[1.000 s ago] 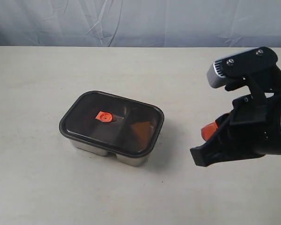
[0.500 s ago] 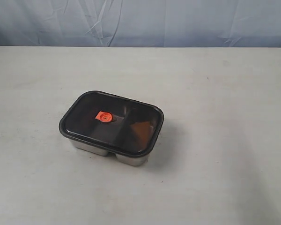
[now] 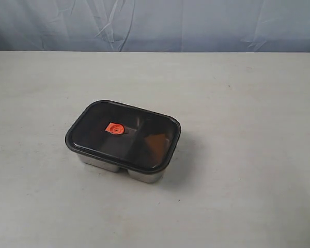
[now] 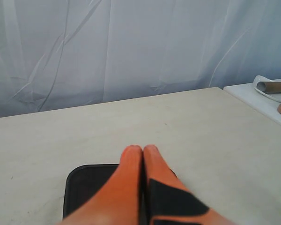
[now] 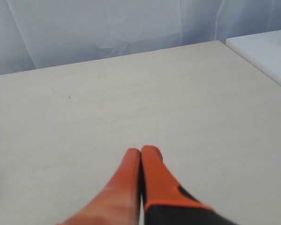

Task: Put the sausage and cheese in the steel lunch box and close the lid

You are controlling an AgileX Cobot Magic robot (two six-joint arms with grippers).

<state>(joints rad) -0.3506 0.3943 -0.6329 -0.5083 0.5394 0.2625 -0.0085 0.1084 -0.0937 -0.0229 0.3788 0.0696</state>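
Note:
The steel lunch box (image 3: 119,166) stands on the table, left of the middle in the exterior view. The dark smoky lid (image 3: 93,132) sits flat on top of it, its orange valve tab (image 3: 113,128) at the centre. An orange-brown shape, the cheese (image 3: 156,142), shows dimly through the lid in the right compartment. The sausage is hidden. Neither arm appears in the exterior view. In the left wrist view my left gripper (image 4: 143,149) is shut and empty above the lid (image 4: 86,187). My right gripper (image 5: 140,151) is shut and empty over bare table.
A light tabletop (image 3: 248,103) runs back to a pale blue cloth backdrop (image 3: 155,23). In the left wrist view a white side surface (image 4: 260,98) beyond the table edge carries a cardboard tube (image 4: 274,86).
The right arm, which stood at the right of the exterior view one second ago, has withdrawn out of that view. The box and lid have not moved.

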